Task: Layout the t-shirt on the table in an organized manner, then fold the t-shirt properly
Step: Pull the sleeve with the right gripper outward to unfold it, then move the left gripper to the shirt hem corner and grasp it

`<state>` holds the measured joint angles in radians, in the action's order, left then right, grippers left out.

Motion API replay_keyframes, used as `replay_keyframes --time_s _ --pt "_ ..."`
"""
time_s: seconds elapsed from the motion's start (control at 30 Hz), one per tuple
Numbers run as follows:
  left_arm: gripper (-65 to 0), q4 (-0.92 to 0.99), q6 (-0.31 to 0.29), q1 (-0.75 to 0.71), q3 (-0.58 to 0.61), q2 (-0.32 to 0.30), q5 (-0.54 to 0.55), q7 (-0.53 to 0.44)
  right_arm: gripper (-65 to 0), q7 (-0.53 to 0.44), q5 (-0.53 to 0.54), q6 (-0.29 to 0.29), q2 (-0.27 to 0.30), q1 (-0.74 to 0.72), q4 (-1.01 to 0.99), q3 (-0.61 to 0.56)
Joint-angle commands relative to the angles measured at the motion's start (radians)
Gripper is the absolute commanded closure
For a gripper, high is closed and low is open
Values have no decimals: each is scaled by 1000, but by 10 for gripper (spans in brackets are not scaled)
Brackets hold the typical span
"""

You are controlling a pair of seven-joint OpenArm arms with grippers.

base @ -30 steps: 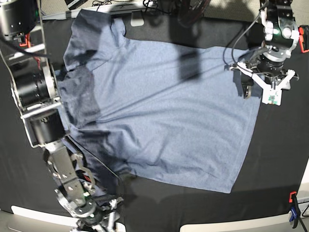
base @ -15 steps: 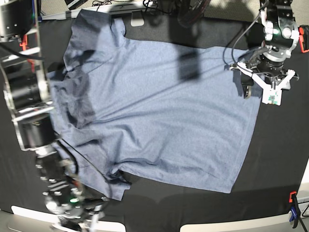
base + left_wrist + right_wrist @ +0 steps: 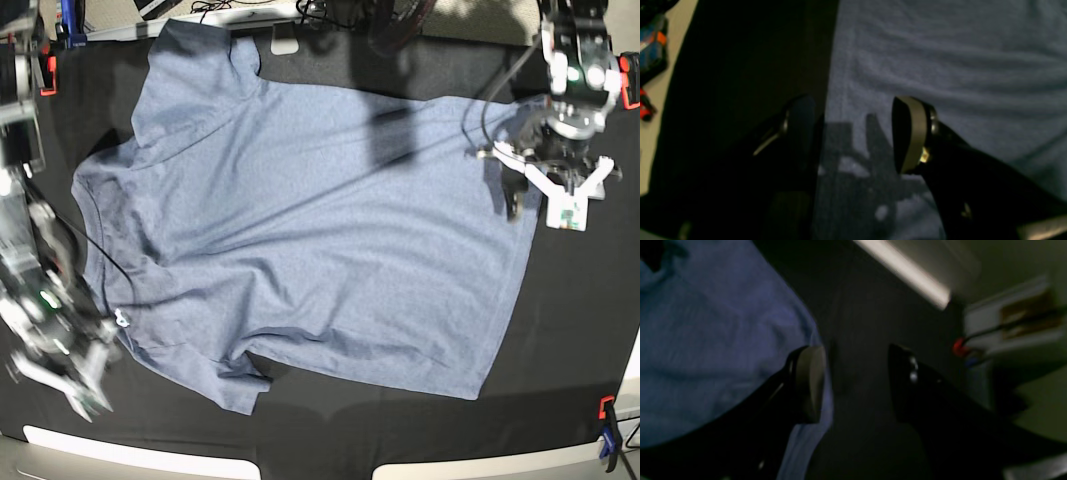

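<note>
The blue-grey t-shirt (image 3: 320, 220) lies spread flat on the black table (image 3: 580, 330), plain side up, with no lettering in sight. Its neck is toward the left and its hem toward the right. My left gripper (image 3: 535, 200) is open and empty over the hem's upper right corner. In the left wrist view it (image 3: 853, 133) straddles the shirt (image 3: 940, 60) edge, one finger over the table (image 3: 740, 83). My right gripper (image 3: 70, 375) is blurred at the lower left, beside the sleeve. In the right wrist view it (image 3: 857, 383) is open and empty, with one finger over the shirt (image 3: 706, 340) edge.
Orange-and-blue clamps sit at the table's lower right edge (image 3: 606, 435), upper right edge (image 3: 630, 85) and upper left edge (image 3: 45, 75). A pale object (image 3: 285, 40) and cables lie at the far edge by the upper sleeve. The table's front edge (image 3: 150, 460) is close to my right gripper.
My right arm has swung left and back off the shirt, uncovering the lower sleeve, which now lies spread out. My left gripper has moved slightly at the hem corner.
</note>
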<state>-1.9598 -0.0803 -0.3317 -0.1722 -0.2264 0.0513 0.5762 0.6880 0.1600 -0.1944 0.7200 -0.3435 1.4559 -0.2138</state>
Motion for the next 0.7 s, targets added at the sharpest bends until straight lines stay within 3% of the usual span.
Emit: replay_keyframes --time_s 0.0,0.17,0.37,0.53,0.67 --pt "-345 17 6 20 -5 -7 6 -20 -296 -14 7 4 24 15 26 56" --pt "-345 198 5 98 -6 -7 2 -29 -296 -17 83 -82 25 206 66 274" --pt "-345 277 -25 207 -6 -7 38 -129 -296 -5 190 -138 4 363 76 434" --pt "-344 428 -67 388 -5 -7 81 -129 -296 11 200 -195 -76 468 93 514" --pt "-344 648 -111 584 -3 -24 125 -149 -296 8 200 -203 -164 548 151 543"
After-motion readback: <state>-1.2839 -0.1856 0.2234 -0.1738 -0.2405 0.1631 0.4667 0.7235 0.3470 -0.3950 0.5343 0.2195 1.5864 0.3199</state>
